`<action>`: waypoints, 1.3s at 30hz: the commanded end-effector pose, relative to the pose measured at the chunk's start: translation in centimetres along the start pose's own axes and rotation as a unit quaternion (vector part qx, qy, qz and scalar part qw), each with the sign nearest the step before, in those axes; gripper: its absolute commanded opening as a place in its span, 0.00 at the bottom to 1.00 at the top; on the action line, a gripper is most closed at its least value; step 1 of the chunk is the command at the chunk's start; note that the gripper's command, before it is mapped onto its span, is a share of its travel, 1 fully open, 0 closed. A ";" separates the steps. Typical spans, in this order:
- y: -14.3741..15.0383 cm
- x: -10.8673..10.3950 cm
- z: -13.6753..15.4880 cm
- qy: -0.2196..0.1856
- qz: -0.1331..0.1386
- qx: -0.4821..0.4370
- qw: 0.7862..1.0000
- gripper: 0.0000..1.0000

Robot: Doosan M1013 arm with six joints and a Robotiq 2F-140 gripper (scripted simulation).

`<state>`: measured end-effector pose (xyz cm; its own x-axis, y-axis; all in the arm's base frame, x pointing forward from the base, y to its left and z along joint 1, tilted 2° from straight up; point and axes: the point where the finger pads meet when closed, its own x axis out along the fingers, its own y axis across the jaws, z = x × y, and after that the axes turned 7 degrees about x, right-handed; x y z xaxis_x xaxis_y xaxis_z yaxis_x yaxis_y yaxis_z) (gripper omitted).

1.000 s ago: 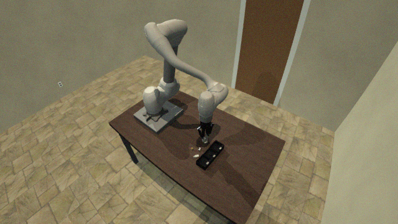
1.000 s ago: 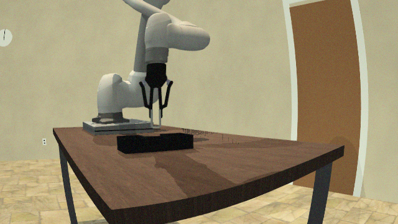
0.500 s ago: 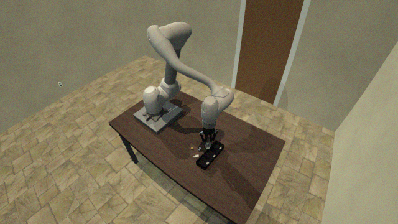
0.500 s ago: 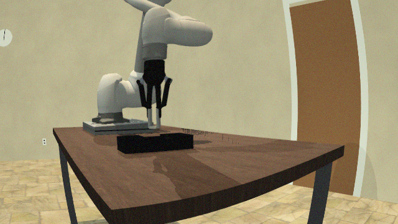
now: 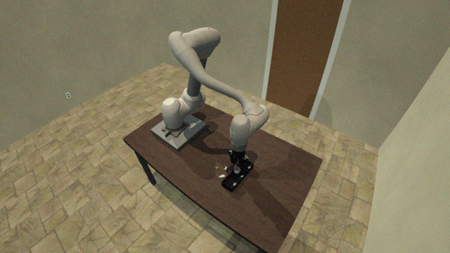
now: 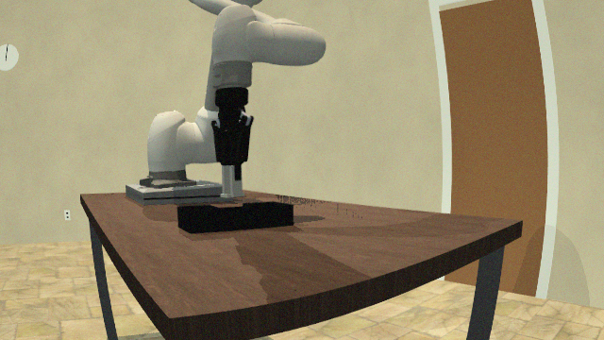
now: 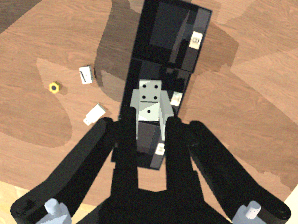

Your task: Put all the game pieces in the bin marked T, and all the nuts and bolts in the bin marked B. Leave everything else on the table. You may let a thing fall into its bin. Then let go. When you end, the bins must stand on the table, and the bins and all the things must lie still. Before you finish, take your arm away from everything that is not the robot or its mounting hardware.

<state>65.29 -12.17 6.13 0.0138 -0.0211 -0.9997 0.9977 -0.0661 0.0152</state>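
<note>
The grabber has a domino over the black bins.
On the left, a yellow nut (image 5: 216, 167) (image 7: 54, 88) lies on the table (image 5: 281, 154) (image 6: 330, 236) (image 7: 245, 120). Next come a small white tile (image 5: 226, 168) (image 7: 86, 75) and a longer white thing (image 5: 221, 176) (image 7: 94, 114), near the row of black bins (image 5: 230, 189) (image 6: 236, 218) (image 7: 162, 64). The grabber's (image 5: 237, 168) (image 6: 232, 193) (image 7: 150, 102) fingers pinch the white domino (image 5: 237, 170) (image 7: 149, 92), dots showing, above the middle bin. I can't read the bin marks.
</note>
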 end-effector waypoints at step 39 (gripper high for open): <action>0.0 3.5 0.0 -0.008 -0.001 0.095 0.995 0.13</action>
<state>65.30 -12.28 2.80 0.0082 -0.0361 -0.9993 0.9672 -0.2533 0.0171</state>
